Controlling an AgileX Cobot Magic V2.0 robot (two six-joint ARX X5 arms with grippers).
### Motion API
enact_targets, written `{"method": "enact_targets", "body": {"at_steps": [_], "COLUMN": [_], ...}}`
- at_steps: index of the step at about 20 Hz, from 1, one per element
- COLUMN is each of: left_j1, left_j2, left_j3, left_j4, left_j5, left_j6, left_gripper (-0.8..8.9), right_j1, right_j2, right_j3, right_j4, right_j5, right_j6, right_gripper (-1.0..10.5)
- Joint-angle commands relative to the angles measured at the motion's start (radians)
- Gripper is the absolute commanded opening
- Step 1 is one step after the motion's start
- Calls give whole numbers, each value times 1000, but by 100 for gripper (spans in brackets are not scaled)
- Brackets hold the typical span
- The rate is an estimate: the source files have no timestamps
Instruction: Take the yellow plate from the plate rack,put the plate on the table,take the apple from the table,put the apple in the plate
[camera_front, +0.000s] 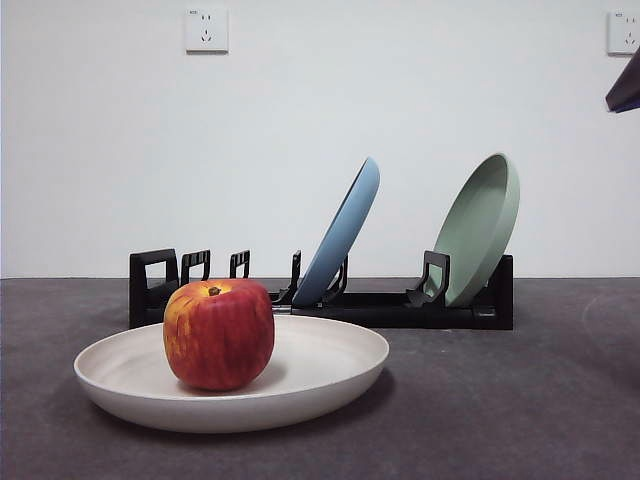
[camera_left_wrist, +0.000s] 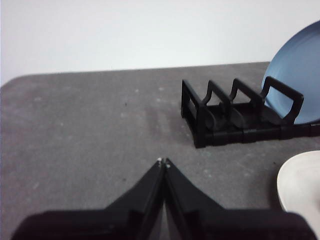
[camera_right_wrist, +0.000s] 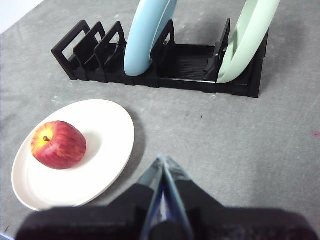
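The cream yellow plate (camera_front: 320, 375) (camera_right_wrist: 107, 130) lies flat on the dark grey table (camera_front: 500, 400) in front of the black plate rack (camera_front: 400, 305) (camera_right_wrist: 185, 65) (camera_left_wrist: 230, 125). The red apple (camera_front: 218, 333) (camera_right_wrist: 58, 144) sits upright in the plate, left of its middle. My right gripper (camera_right_wrist: 163, 160) is shut and empty, hovering over the table beside the plate's near rim; its dark tip shows at the front view's top right corner (camera_front: 625, 90). My left gripper (camera_left_wrist: 163, 161) is shut and empty over bare table, away from the rack's loop end, with only the plate's edge (camera_left_wrist: 302, 185) in sight.
A light blue plate (camera_front: 345, 232) (camera_right_wrist: 145, 35) and a sage green plate (camera_front: 480, 228) (camera_right_wrist: 247, 40) lean in the rack's slots. The rack's left slots stand empty. A white wall with two sockets (camera_front: 206, 30) rises behind the table.
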Motion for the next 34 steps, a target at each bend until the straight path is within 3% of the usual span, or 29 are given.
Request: {"method": "enact_targets", "body": {"at_steps": [1, 22, 23, 24, 27, 31, 34], "left_j1": [8, 12, 12, 12, 12, 12, 12], "left_j2": [-5, -4, -4, -4, -4, -4, -4], "left_j3": [-13, -13, -13, -13, -13, -13, -13], "left_j4": [-47, -62, -62, -62, -62, -61, -58], "left_j5": [-5, -5, -5, -5, -5, -5, -5], "left_j6": [-15, -22, -22, -22, -22, -22, -22], "left_gripper": [-3, -3, -3, -3, -3, -3, -3], "right_j1": [0, 0, 0, -7, -104, -332, -476], "right_j2": [-2, -2, -4, -23, -96, -175, -260], "right_j3": [-8, -8, -8, -8, -8, -31, -135], "right_j4": [5, 5, 3, 4, 8, 16, 115], "right_j5": [2, 2, 3, 26, 74, 64, -129], "right_j6": [10, 10, 7, -45, -182, -202, -270], "right_gripper": [1, 1, 1, 1, 1, 1, 1]}}
